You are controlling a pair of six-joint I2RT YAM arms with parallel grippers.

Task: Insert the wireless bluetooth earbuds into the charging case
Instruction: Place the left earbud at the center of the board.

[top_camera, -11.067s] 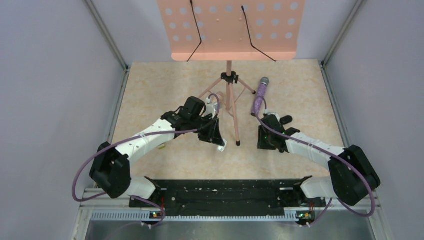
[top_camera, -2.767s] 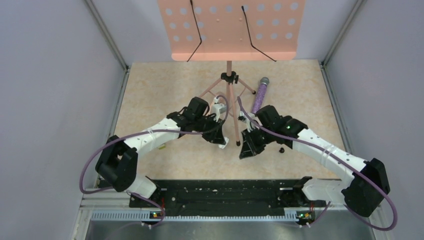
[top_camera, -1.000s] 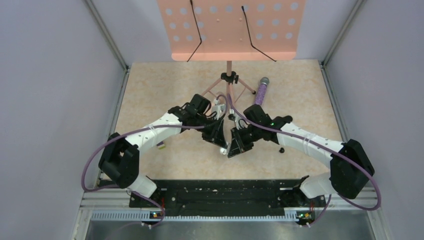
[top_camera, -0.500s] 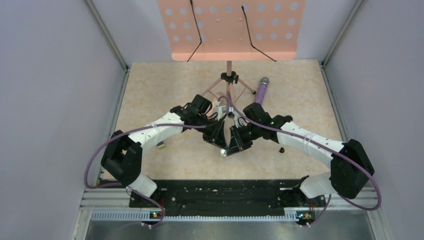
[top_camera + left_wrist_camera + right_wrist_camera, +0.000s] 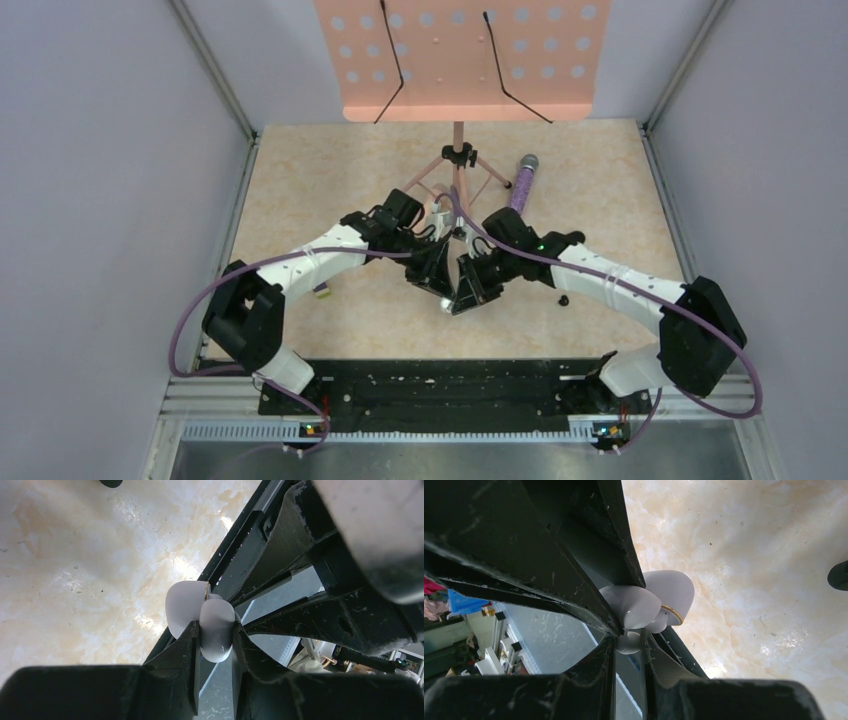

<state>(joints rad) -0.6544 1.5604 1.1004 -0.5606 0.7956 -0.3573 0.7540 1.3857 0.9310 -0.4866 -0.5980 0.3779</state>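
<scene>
Left wrist view: the left gripper [image 5: 215,628] has its two black fingers pressed onto one rounded white lobe. This lobe is part of what reads as the white charging case [image 5: 182,607], swung open like a clamshell. The gripped lobe stands up out of the fingertips. The second, flatter lobe leans away behind it and to the left, and a thin gold-coloured edge shows where the two meet.

From the right wrist camera, the right gripper [image 5: 629,638] is narrowed to a slim gap, with a small white earbud nipped between its tips. Just above those tips sit an egg-shaped lobe and, behind it, the wider lobe with the gold rim. Both are tucked against the dark fingers of the other arm.

From above, the two grippers meet tip to tip in the middle of the marbled table [image 5: 330,180], near its front edge. The case is almost hidden between them and held clear of the surface. A small dark piece [image 5: 563,299] lies on the table well to the right of the grip, beside the right forearm; it is too small to identify.
</scene>
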